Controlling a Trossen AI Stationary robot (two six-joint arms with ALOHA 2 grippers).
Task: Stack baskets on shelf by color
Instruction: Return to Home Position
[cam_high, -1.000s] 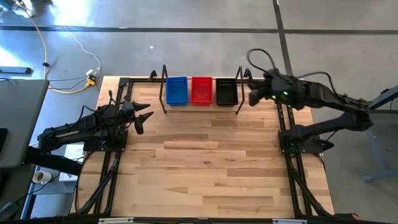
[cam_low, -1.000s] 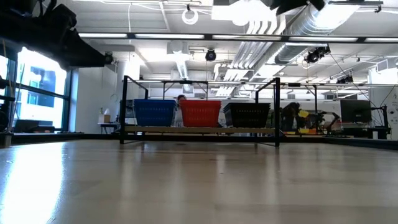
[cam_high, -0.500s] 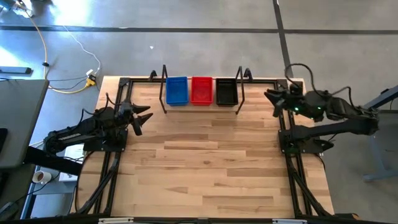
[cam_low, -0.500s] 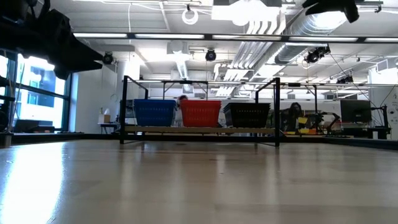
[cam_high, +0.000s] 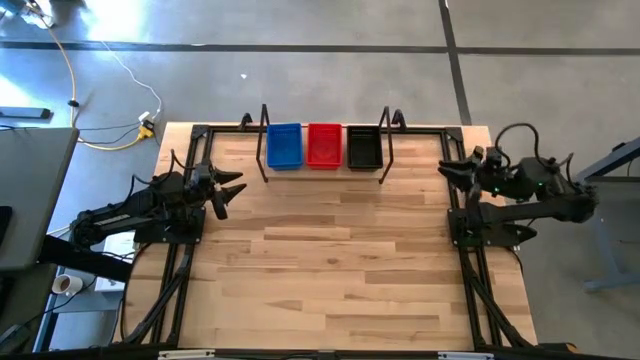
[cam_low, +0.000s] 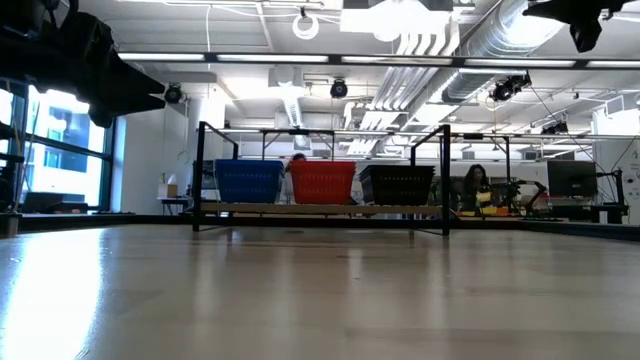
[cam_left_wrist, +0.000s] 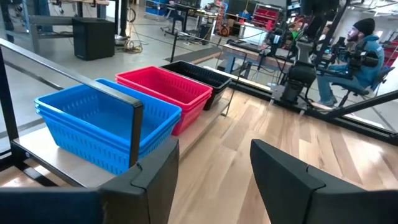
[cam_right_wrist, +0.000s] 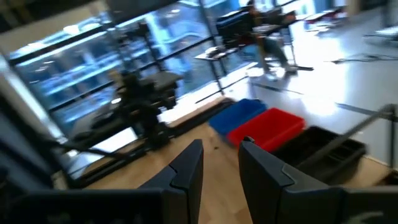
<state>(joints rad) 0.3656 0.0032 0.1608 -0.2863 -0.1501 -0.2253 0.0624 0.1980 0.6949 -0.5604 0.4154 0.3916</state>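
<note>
Right end effector (cam_high: 446, 169) seemingly parted, empty, baskets (cam_high: 323, 145) on shelf (cam_low: 300, 209)

Three basket stacks on one shelf (cam_low: 320, 209) at 12 o'clock of the table (cam_high: 340, 260): one blue stack (cam_high: 284, 146), one red stack (cam_high: 323, 145), one black stack (cam_high: 363, 147). Nested rims show, but the number of baskets per stack can't be told. Two black wire uprights (cam_high: 263, 140), one at each shelf end. Two arms, two grippers: left gripper (cam_high: 232, 186) at 9 o'clock, right gripper (cam_high: 447, 170) at 3 o'clock, two fingers each. One table. Several people in the room beyond.
</note>
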